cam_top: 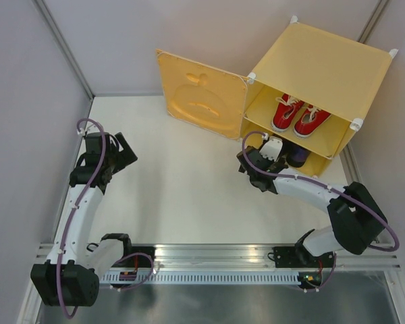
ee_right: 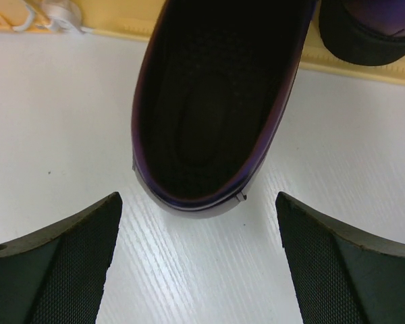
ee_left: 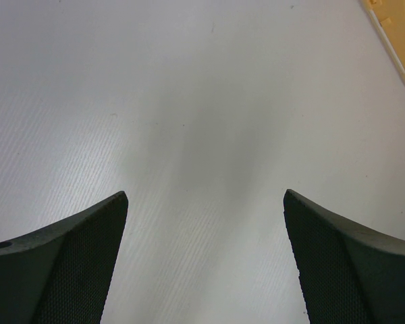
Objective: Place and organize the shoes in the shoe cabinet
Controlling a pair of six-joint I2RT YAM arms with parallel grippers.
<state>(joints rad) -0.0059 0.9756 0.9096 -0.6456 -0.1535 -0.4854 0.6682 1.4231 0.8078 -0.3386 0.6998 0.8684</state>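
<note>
The yellow shoe cabinet (cam_top: 324, 61) stands at the back right with its apple-embossed door (cam_top: 199, 94) swung open to the left. Two red sneakers (cam_top: 298, 116) sit side by side on its upper shelf. In the right wrist view a dark purple loafer (ee_right: 212, 115) lies heel toward me, half over the cabinet's lower edge (ee_right: 121, 27), and a second loafer (ee_right: 368, 27) sits further in at the right. My right gripper (ee_right: 197, 197) is open just behind the loafer's heel, touching nothing; it also shows in the top view (cam_top: 275, 154). My left gripper (cam_top: 125, 152) is open and empty.
The left wrist view shows bare white table under the open left gripper (ee_left: 206, 194), with the edge of the yellow door (ee_left: 398, 40) at the top right. Grey walls enclose the table on the left and at the back. A metal rail (cam_top: 216, 256) runs along the near edge.
</note>
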